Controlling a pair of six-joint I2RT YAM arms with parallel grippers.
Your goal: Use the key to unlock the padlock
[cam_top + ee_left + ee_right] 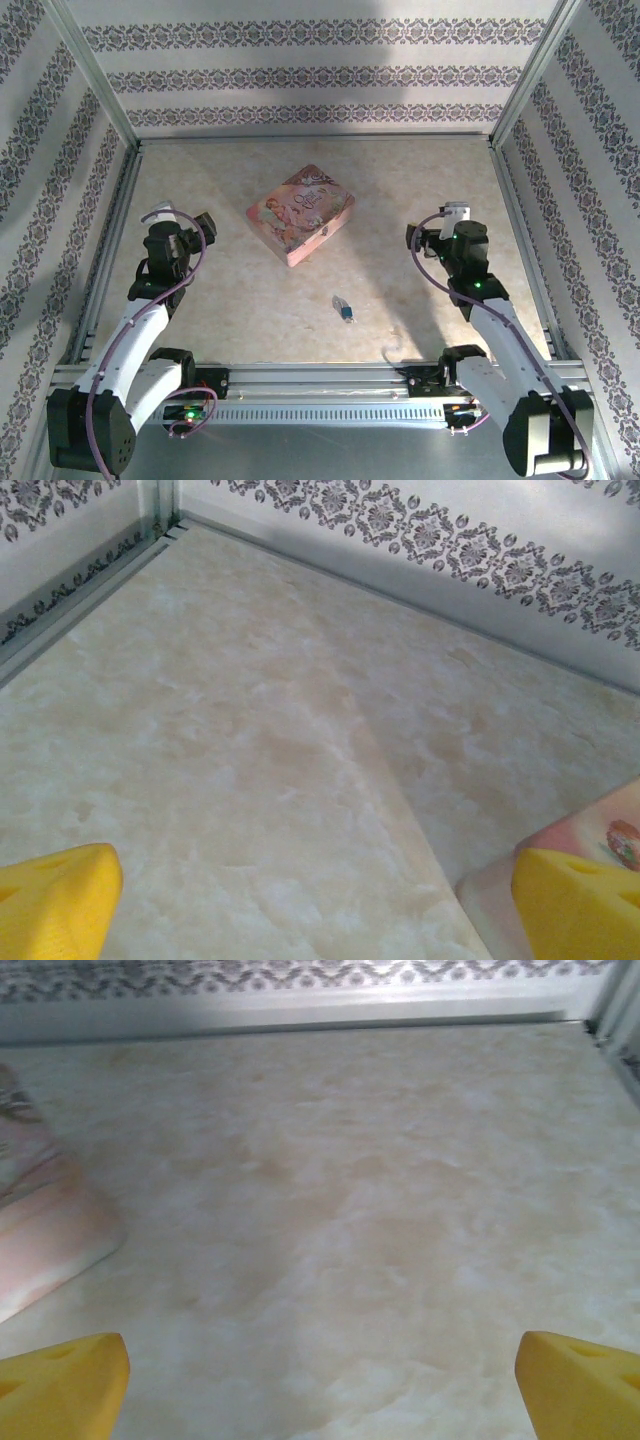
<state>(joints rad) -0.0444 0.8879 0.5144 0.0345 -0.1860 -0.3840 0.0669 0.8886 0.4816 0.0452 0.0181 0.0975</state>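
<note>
Both grippers open and empty; padlock lies on the table between the arms.

Top external: tiny silvery metal padlock with a blue part (pixel 343 308) lies on the beige marbled table (pixel 230 300), on the near side, well apart from both grippers; its long axis runs roughly near-to-far, slightly skewed; it sits closer to the bases than either set of jaws; right gripper (pixel 418 236) is the nearer, left gripper (pixel 205 224) farther; no separate key can be made out; pink picture-printed tin box (pixel 300 213) stands beyond the padlock, off the path. Left wrist: yellow fingertips (pixel 55 900) spread wide, nothing between; box corner at lower right. Right wrist: jaws likewise wide apart over bare table; box edge at left; judgement: right arm would need to reach back and inward.
</note>
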